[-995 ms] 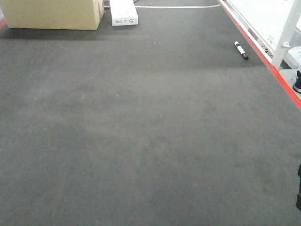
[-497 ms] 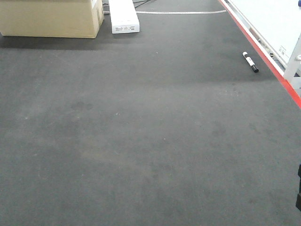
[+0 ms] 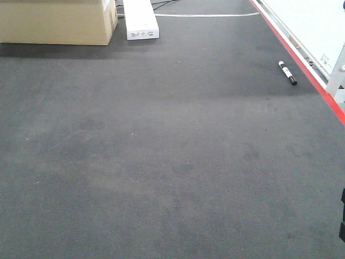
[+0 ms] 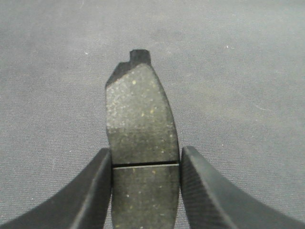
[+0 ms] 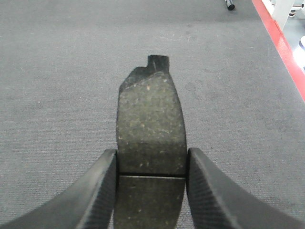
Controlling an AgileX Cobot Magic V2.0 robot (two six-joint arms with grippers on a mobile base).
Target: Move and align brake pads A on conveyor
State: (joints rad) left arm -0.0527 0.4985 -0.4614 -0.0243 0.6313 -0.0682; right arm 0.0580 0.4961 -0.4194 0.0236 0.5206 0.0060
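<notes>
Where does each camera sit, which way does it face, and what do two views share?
Front: above the conveyor, facing along it toward a cardboard box; no gripper.
Left wrist: behind the left gripper, looking down at its brake pad.
Right wrist: behind the right gripper and second brake pad; shares the red edge with front.

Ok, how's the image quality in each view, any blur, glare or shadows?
Front view: sharp, belt darker toward the box, top-right corner washed out. Left wrist: dimmer, left pad crisp. Right wrist: brighter, right pad crisp.
</notes>
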